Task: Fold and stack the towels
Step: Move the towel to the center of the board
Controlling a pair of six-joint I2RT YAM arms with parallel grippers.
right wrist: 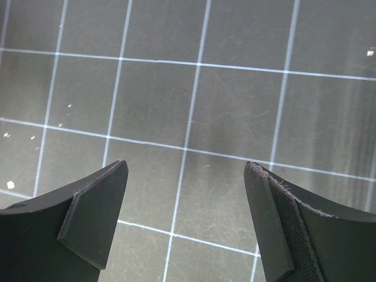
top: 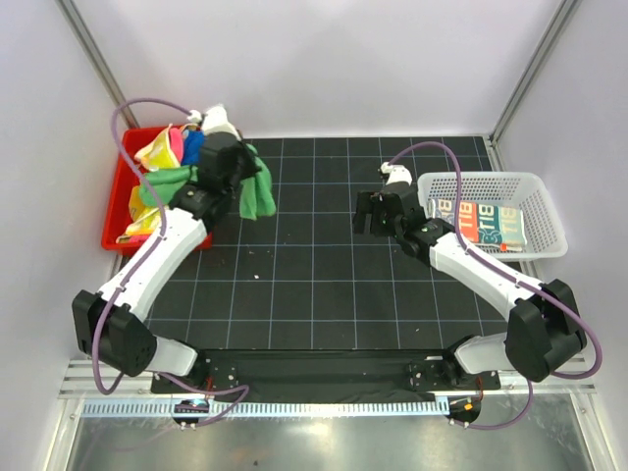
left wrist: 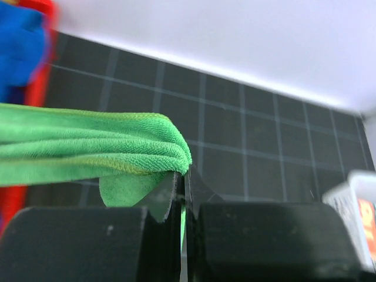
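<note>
The left gripper (left wrist: pixel 183 176) was clamped shut on a fold of the green towel (left wrist: pixel 88 153), which bunched out to the left of it and hung down over the black mat (top: pixel 324 275). Further to that hand's left, the other towels (top: pixel 167 152) lay heaped in the red bin (top: pixel 116 211). The right gripper (right wrist: pixel 185 176) stood wide open and empty above the mat. Just to its right, what seemed a folded printed towel (top: pixel 481 221) lay in the white basket (top: pixel 549 211).
</note>
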